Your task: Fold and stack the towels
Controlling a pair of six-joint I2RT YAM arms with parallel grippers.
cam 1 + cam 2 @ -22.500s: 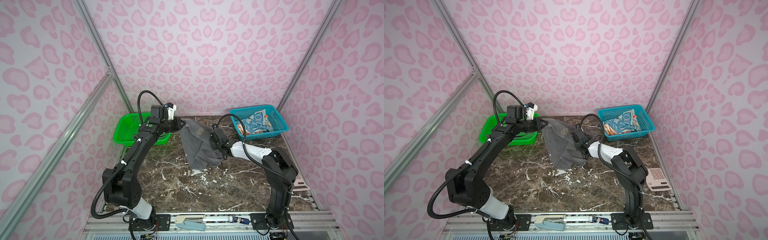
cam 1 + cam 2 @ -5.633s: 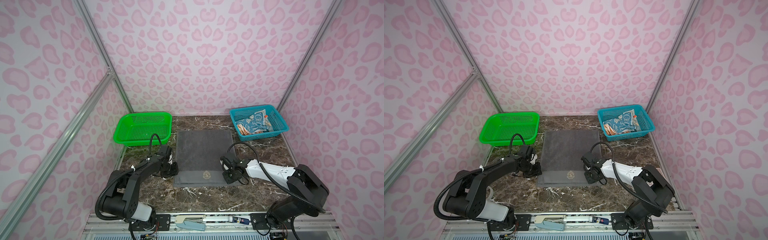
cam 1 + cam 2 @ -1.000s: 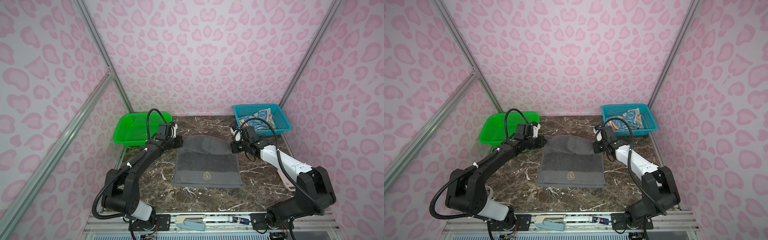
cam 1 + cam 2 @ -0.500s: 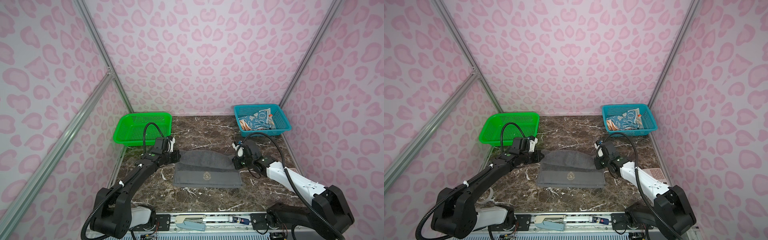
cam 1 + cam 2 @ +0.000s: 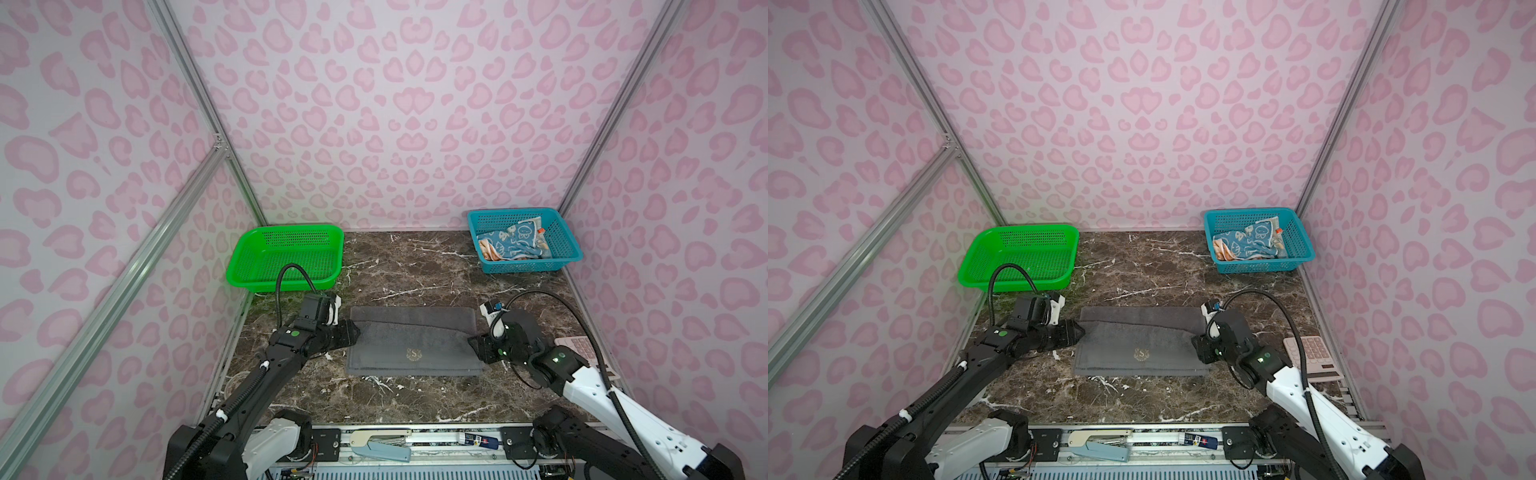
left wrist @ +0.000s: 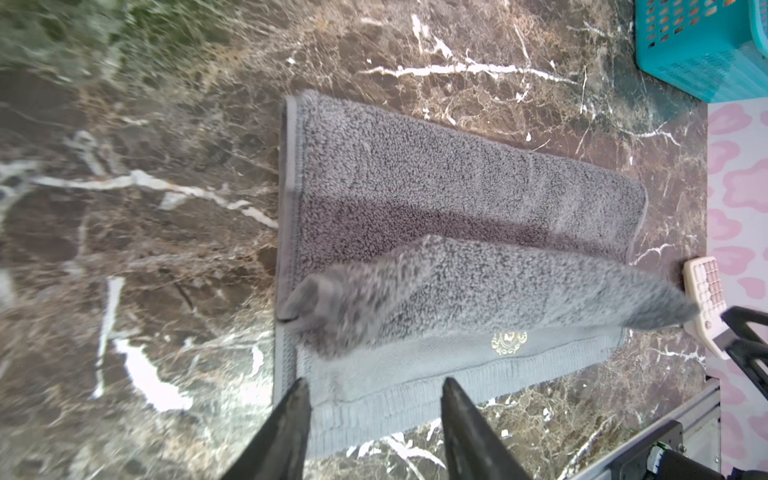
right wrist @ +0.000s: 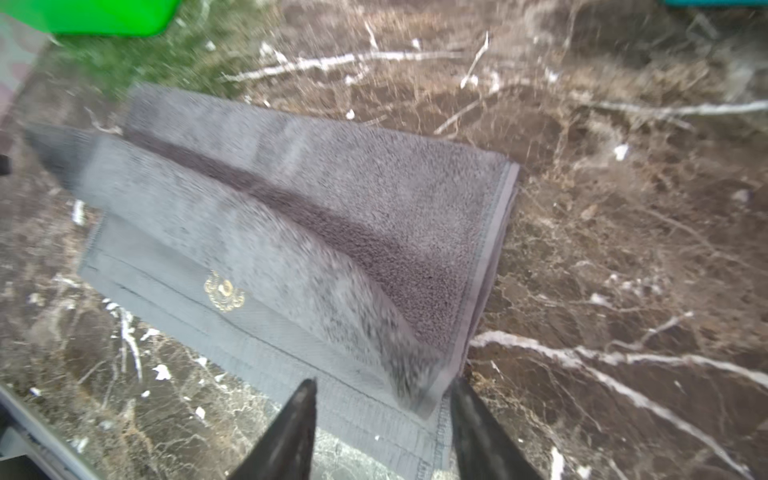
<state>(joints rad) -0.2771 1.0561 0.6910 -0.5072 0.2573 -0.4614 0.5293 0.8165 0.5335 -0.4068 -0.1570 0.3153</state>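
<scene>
**A:** What's around the grey towel (image 5: pixel 415 345)?

**B:** It lies mid-bench (image 5: pixel 415 266), on brown marble veined with white. A green basket (image 5: pixel 286 239) of perforated plastic sits at the far left corner and a teal basket (image 5: pixel 523 266) at the far right, both well apart from it. The teal one holds the blue towel (image 5: pixel 517 243), crumpled, with the orange-cream towel (image 5: pixel 487 250) peeking out beneath it. A cream calculator (image 5: pixel 1312 353) lies by the bench's right edge, just beside the right arm.

**A:** Anything crowding it?

**B:** Only the arms. The left hand (image 6: pixel 374 382) sits at its left short edge and the right hand (image 7: pixel 382 382) at its right short edge. Both are released, with black tapered fingers spread and gripping nothing.

**A:** Which way does it run?

**B:** Its long axis runs left to right across both top views. It is a rectangle folded over itself, and the gold crest (image 5: pixel 414 353) faces up on the near half.

**A:** Texture?

**B:** Thick looped terry, with a flat woven band along the near edge and stitched hems on the short sides. In the wrist views the upper layer bulges off the lower one and is blurred. A darker strip of the lower layer shows at the far side.
</scene>
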